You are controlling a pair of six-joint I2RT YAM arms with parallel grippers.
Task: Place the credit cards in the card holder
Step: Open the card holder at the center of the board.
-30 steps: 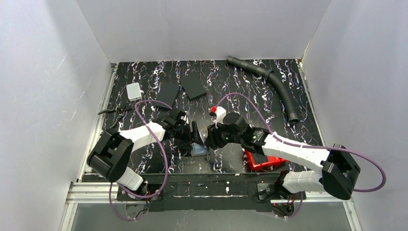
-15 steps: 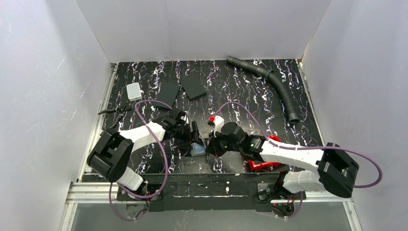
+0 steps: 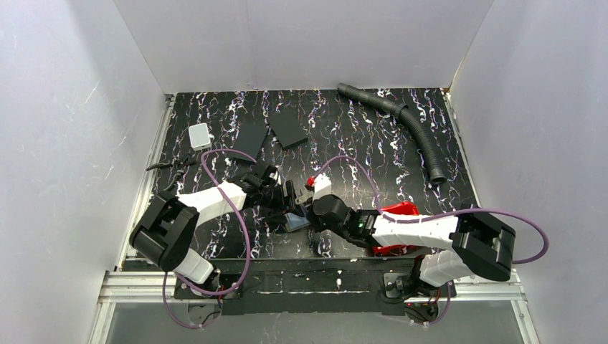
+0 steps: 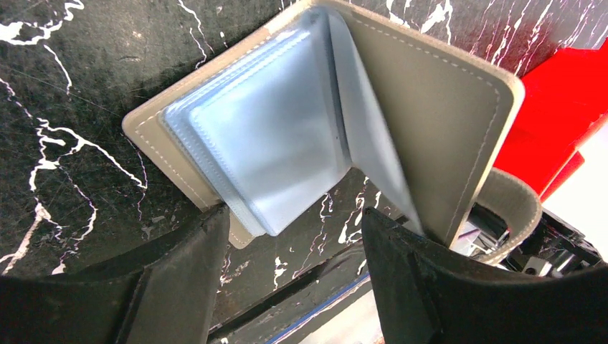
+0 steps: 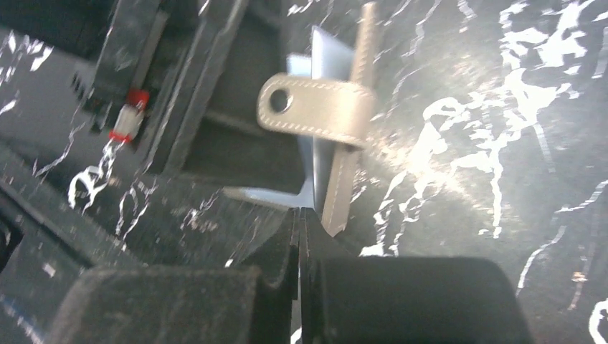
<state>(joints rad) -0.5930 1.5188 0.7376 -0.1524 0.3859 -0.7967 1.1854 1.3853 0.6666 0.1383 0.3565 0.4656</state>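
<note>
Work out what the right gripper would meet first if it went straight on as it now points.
Probably the card holder: its raised edge stands just ahead of the right gripper, whose tips are closed, though depth is unclear.

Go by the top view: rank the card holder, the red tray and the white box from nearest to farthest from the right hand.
1. card holder: right at the right hand, just in front of it.
2. red tray: off to the right, near the front edge.
3. white box: far back on the left side.
</note>
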